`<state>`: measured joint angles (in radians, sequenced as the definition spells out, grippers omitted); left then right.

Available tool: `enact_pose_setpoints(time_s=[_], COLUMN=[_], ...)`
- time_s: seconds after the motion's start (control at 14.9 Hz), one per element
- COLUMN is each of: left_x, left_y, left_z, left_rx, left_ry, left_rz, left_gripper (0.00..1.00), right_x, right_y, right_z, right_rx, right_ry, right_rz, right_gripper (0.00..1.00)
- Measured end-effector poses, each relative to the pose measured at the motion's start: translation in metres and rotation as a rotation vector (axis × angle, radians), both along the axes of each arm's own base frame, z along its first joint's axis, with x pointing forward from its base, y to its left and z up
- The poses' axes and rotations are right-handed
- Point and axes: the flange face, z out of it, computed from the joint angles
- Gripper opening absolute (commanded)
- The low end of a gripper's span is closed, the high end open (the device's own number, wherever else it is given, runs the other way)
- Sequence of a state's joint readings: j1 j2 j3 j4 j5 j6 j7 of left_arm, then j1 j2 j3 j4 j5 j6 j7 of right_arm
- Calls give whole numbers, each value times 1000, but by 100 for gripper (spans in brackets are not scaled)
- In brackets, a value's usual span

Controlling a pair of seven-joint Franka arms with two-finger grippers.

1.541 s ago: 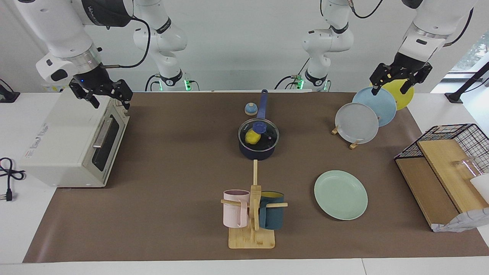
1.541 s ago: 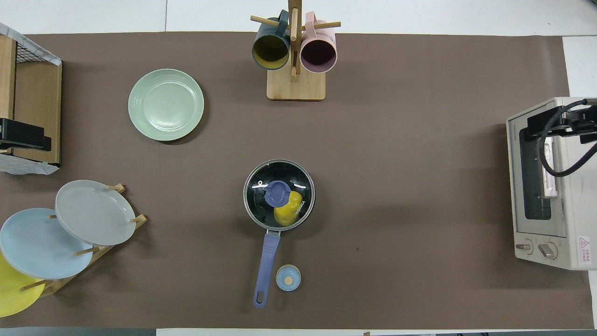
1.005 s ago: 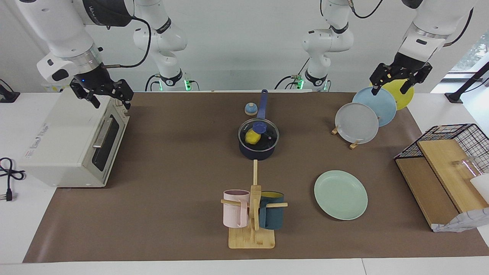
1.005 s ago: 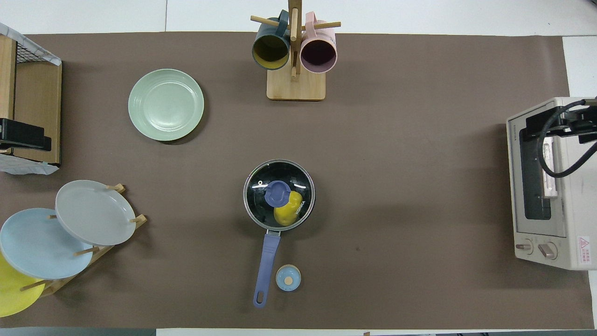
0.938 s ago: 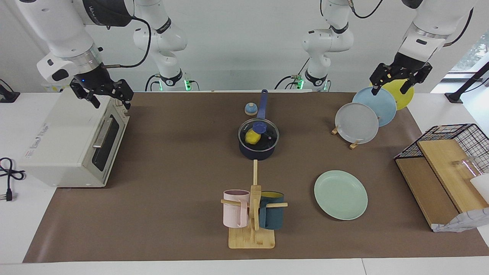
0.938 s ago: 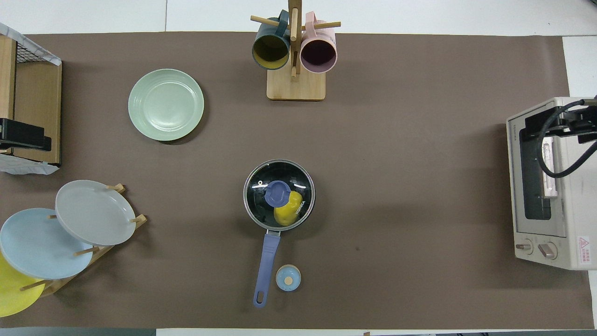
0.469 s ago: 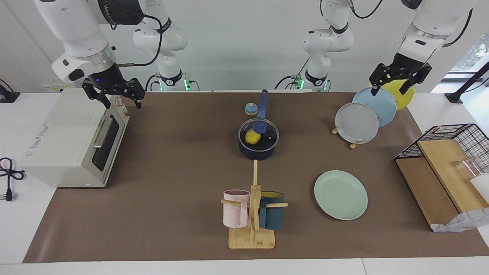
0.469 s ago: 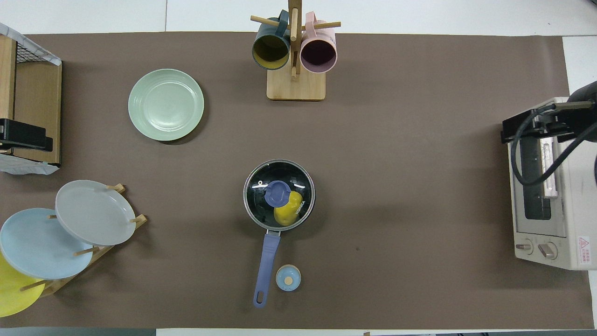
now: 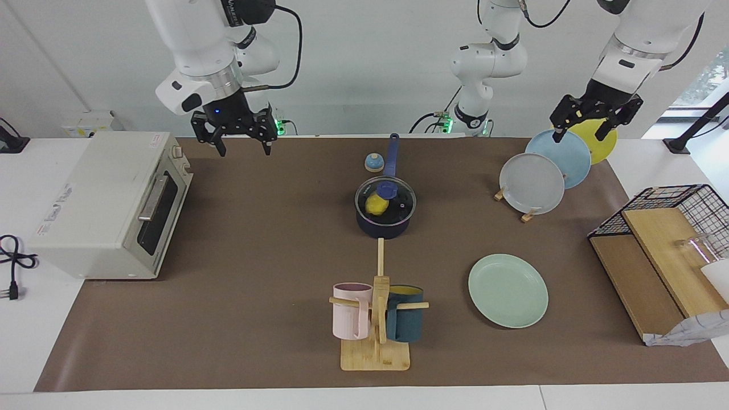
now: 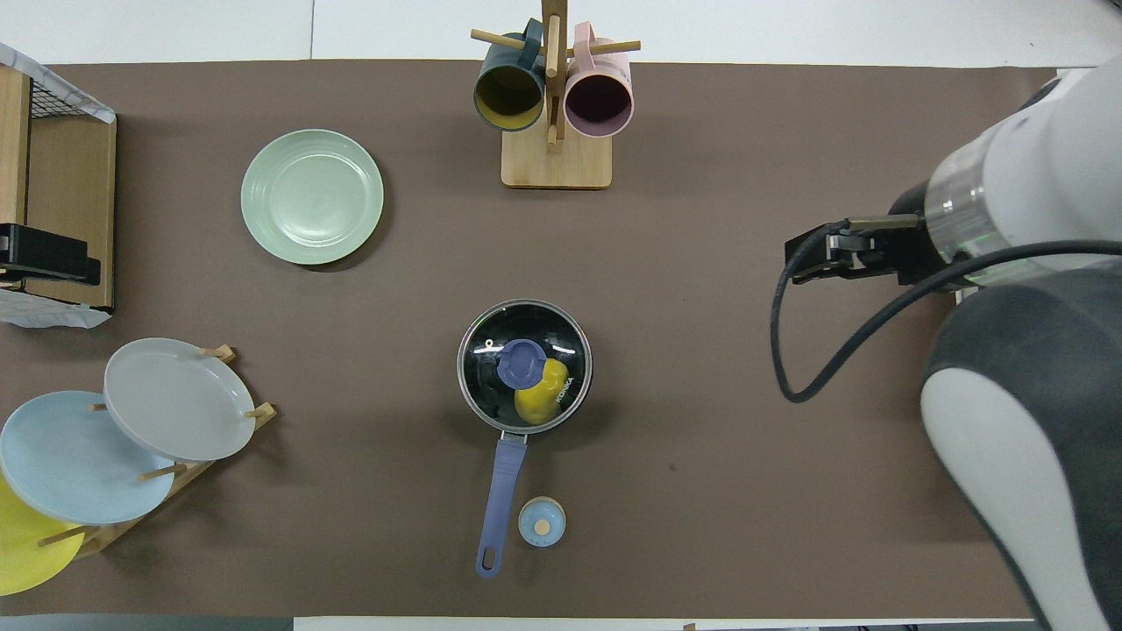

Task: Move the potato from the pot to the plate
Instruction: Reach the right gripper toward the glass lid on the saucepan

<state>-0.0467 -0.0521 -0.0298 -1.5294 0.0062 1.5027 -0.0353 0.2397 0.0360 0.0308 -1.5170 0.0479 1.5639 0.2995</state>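
We see the right gripper [image 9: 239,147], jaws wide and empty, up over the brown mat between the toaster oven [image 9: 108,202] and the saucepan [image 9: 385,219]. The potato [image 9: 375,203] sits under the saucepan's glass lid [image 9: 385,199]; the mint-green plate [image 9: 508,290] lies bare. The left gripper [image 9: 586,131] waits open over the plate rack [image 9: 527,215]. We judge the approach underway; the lid must come off first.

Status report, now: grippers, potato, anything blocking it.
Right gripper open, empty, over the mat beside the toaster oven. Left gripper open, waiting over the plate rack. Potato in the pot, glass lid on. Plate bare.
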Motion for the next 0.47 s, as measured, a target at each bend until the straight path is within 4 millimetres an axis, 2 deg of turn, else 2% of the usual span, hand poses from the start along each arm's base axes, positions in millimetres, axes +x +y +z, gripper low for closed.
enact_pose_setpoints(time_s=[0.2,0.47], left_x=[0,0], left_y=[0,0], left_z=[-2,-6], left_rx=[0,1], left_ry=[5,13], left_rz=[0,0], left_gripper=[100,100], right_x=[-14,-35], right_y=[61,140], right_z=[-9,-37], right_rx=[18,41], right_ry=[-27,-52], right_rz=[-12,-43], right_gripper=[100,100])
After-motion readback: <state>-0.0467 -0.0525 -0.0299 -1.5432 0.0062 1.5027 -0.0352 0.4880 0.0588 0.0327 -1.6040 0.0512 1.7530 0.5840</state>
